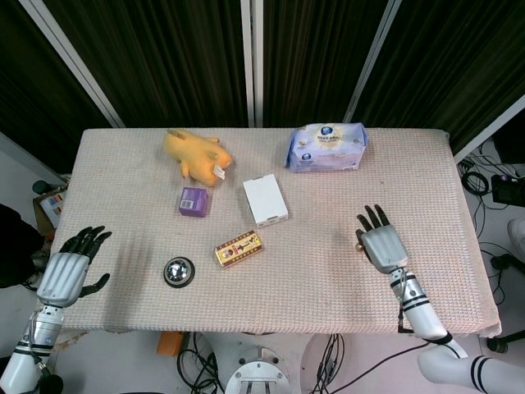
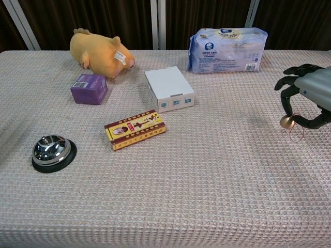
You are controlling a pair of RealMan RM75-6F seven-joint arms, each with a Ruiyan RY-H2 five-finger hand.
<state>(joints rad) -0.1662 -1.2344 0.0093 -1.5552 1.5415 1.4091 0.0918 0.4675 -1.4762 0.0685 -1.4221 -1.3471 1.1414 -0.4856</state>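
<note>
The left hand (image 1: 67,272) is seen only in the head view, hovering palm down over the table's left edge with fingers spread and nothing held. Just to its right, on the woven tablecloth (image 2: 207,175), a silver desk bell (image 2: 50,151) is parked, and a bit further right a yellow-and-red flat box (image 2: 135,129) is laid at a slant. Beyond those, farther from the hand, a purple box (image 2: 89,88) and a yellow plush animal (image 2: 102,53) are found. A white carton (image 2: 168,88) is placed about midway between the two hands, with a blue pack of wipes (image 2: 227,49) behind it toward the back edge.

Over on the right, a small brass bell (image 2: 286,122) with a thin red loop is pinched by the fingertips of the right hand (image 2: 309,98), held just clear of the cloth. The rest of that hand's fingers are curled loosely above it.
</note>
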